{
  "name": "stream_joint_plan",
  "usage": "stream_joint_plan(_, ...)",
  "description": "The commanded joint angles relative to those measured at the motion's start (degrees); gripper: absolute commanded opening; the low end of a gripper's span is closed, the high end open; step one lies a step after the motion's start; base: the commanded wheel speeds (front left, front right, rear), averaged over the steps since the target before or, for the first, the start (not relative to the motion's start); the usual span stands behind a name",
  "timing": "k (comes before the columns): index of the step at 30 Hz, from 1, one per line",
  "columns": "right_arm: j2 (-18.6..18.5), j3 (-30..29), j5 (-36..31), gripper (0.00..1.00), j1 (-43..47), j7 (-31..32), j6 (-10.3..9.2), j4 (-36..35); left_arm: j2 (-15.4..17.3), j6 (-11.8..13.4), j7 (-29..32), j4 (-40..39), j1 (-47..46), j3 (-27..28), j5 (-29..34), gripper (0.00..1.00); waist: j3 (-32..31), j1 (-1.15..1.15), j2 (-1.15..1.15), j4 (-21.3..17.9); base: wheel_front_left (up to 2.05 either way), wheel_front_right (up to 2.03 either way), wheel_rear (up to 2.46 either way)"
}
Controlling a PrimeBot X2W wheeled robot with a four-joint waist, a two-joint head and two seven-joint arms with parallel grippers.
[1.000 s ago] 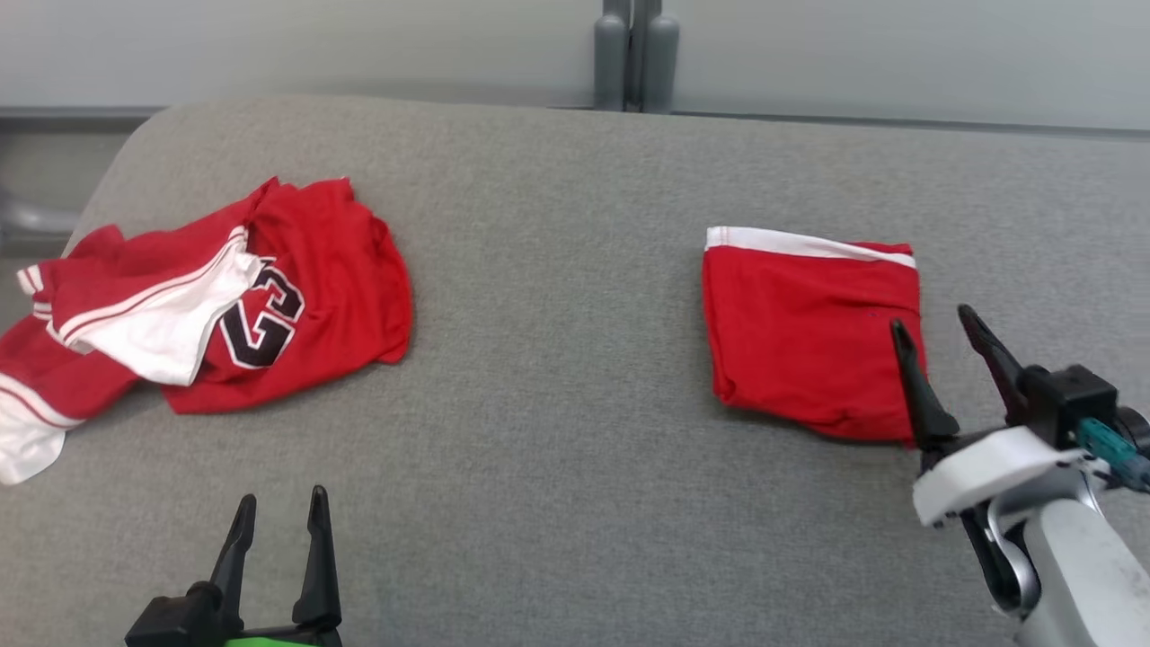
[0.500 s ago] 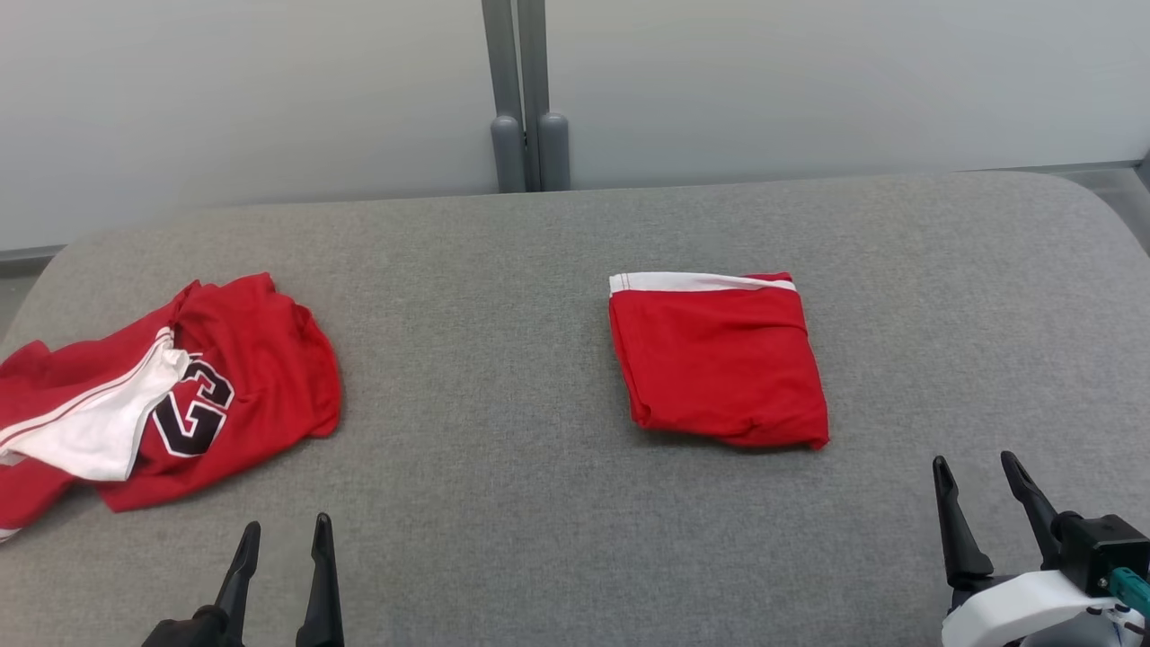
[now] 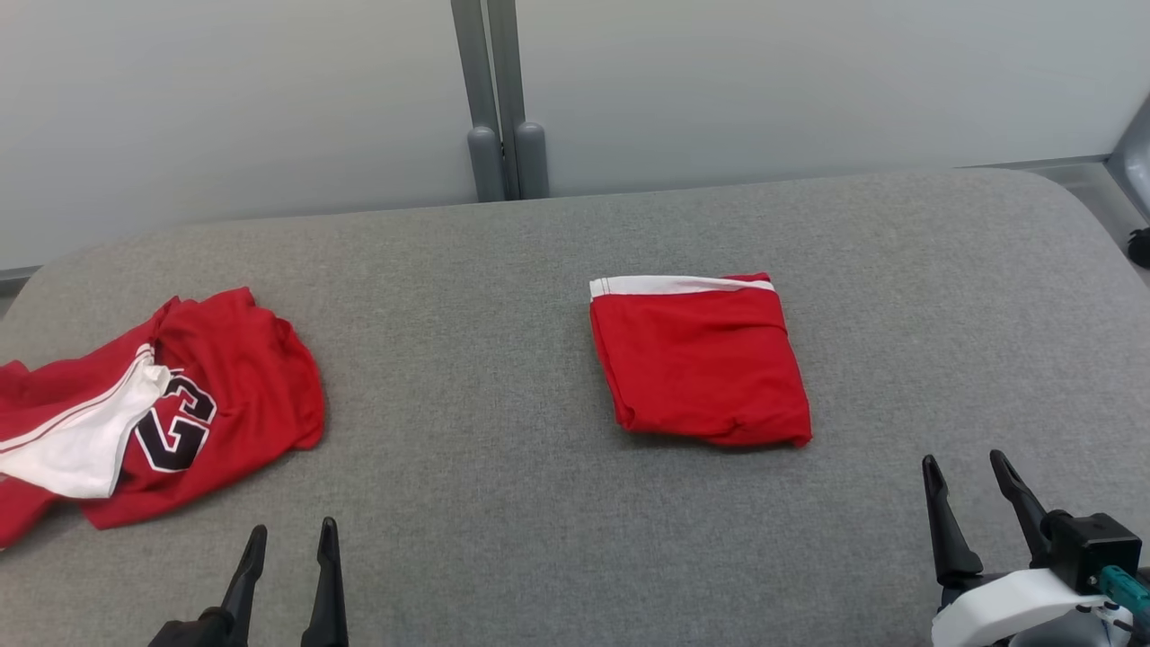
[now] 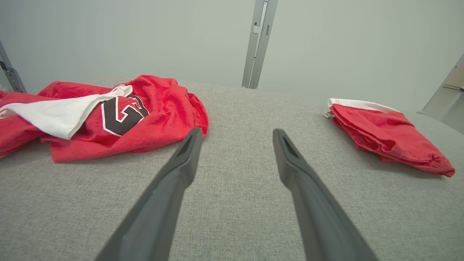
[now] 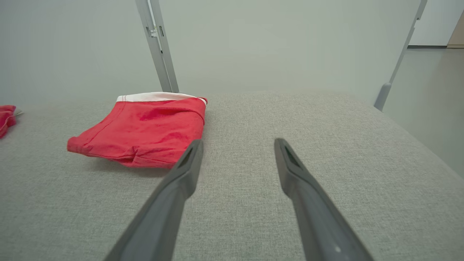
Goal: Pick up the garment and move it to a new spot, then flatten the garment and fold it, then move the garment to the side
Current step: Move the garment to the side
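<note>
Both of my hands sit low at the near side of the grey counter (image 3: 503,296), and both are spread wide with nothing between the fingers. My left hand (image 3: 293,527) is at the lower left of the head view, pointing away from me over bare fabric. My right hand (image 3: 962,457) is at the lower right, also over bare fabric. Neither hand touches the counter; both hang above it. The garment (image 3: 701,364) lies flat on the counter a little right of centre. It is folded into a rough square, red, with a white band along its far edge and a slightly lumpy near right corner. It is ahead of my right hand and to that hand's left, with a clear strip of grey between them in the head view. In the right wrist view my left finger's tip crosses the garment's near corner, but that is only the angle. A crumpled red jersey (image 3: 225,386) lies at the far left of the counter, with a white panel flopped over it beside a dark number, and it runs off the left edge of the head view. It is ahead of my left hand and to its left, and well apart from the garment. Behind the counter stands a pale wall (image 3: 809,90) with a grey post (image 3: 499,108).
</note>
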Motion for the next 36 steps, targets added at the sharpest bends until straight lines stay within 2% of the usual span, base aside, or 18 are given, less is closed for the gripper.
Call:
stream_joint_plan(1, -0.2, 0.1, 0.4, 1.0, -0.8, -0.2, -0.02, 0.3, 0.3, -0.2, -0.2, 0.0, 0.3, -0.2, -0.4, 1.0, 0.2, 0.0, 0.0, 0.4, 0.0, 0.0, 0.0)
stream_joint_plan(4, 0.4, -0.3, 3.7, 1.0, -2.9, -0.2, -0.02, 1.0, 0.2, -0.2, -0.2, -0.2, -0.3, -0.6, -0.5, 1.0, 1.3, 0.0, 0.0, 1.3, 0.0, 0.0, 0.0)
stream_joint_plan(6, 0.1, 0.8, 6.5, 1.0, -5.8, 2.2, -0.01, 1.9, 0.2, -0.2, -0.2, -0.5, -1.8, -1.3, -0.8, 1.0, 3.5, 0.0, 0.0, 2.3, 0.0, 0.0, 0.0)
stream_joint_plan(11, -1.8, 2.3, 12.0, 1.0, -17.1, 16.5, -0.01, 6.0, 0.4, -0.2, -0.2, -0.4, -6.2, -3.8, -1.5, 1.0, 10.1, 0.0, 0.0, 5.9, 0.0, 0.0, 0.0)
stream_joint_plan(17, -1.9, 1.7, 12.4, 1.0, -28.8, 29.9, 0.0, 14.9, 0.2, -0.2, -0.2, 0.8, -10.0, -6.0, -2.5, 1.0, 15.0, 0.0, 0.0, 10.3, 0.0, 0.0, 0.0)
stream_joint_plan(22, -1.2, -1.6, 12.1, 1.0, -33.9, 34.9, -0.01, 22.9, -0.1, -0.2, -0.2, 1.6, -11.4, -6.7, -3.1, 1.0, 16.3, 0.0, 0.0, 12.9, 0.0, 0.0, 0.0)
stream_joint_plan(26, 0.5, -2.5, 13.7, 1.0, -35.4, 39.1, 0.01, 27.3, -0.2, -0.2, -0.2, 1.5, -11.7, -6.2, -3.3, 1.0, 16.4, 0.0, 0.0, 13.3, 0.0, 0.0, 0.0)
stream_joint_plan(27, 1.0, -2.0, 14.8, 0.4, -35.5, 39.1, 0.03, 27.0, -0.2, -0.2, -0.2, 1.4, -11.5, -5.9, -3.3, 1.0, 16.5, 0.0, 0.0, 13.0, 0.0, 0.0, 0.0)
stream_joint_plan(28, 1.1, -2.7, 16.2, 0.0, -35.7, 38.6, 0.02, 26.8, -0.2, -0.2, -0.2, 1.2, -11.4, -5.5, -3.3, 1.0, 16.7, 0.0, 0.0, 12.3, 0.0, 0.0, 0.0)
stream_joint_plan(31, 0.5, -2.9, 18.3, 0.0, -37.1, 37.9, 0.0, 25.3, -0.3, -0.2, -0.2, 0.4, -11.5, -4.3, -3.0, 1.0, 17.8, 0.0, 0.0, 9.5, 0.0, 0.0, 0.0)
stream_joint_plan(36, -5.2, -5.3, 17.8, 0.0, -39.6, 37.1, -0.06, 22.6, 0.7, -0.2, -0.1, -1.1, -12.7, -4.5, -2.4, 1.0, 22.2, 0.0, 0.0, 3.2, 0.0, 0.0, 0.0)
